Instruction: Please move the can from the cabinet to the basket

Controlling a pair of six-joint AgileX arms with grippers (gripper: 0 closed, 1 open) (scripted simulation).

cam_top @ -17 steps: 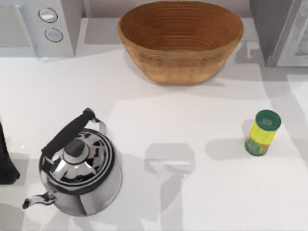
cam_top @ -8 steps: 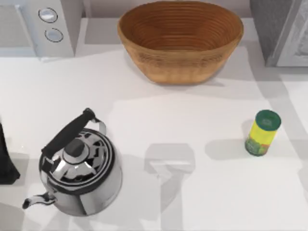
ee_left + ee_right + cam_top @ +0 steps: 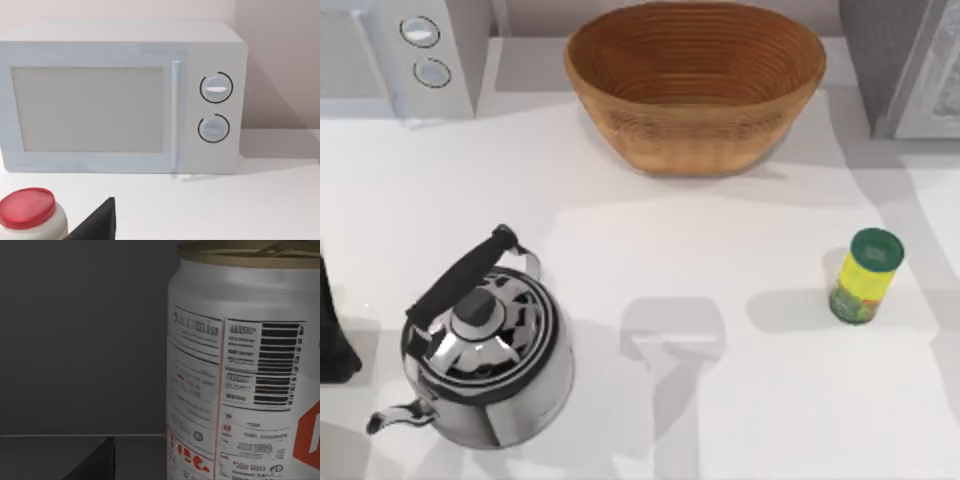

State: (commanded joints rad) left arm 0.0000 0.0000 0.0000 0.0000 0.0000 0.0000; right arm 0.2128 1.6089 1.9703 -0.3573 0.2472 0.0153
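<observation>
Right wrist view is dim grey, and the can (image 3: 240, 375) looms upright and very close, inside the cabinet (image 3: 905, 60) at two o'clock. Shadows by the cabinet have shrunk: the reach goes deeper. Fingers' state: cannot tell. Basket (image 3: 695, 85) at twelve waits empty

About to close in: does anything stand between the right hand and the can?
Nothing visible does. In the right wrist view the can stands upright and close, in front of a dark grey wall, with no object before it.
</observation>
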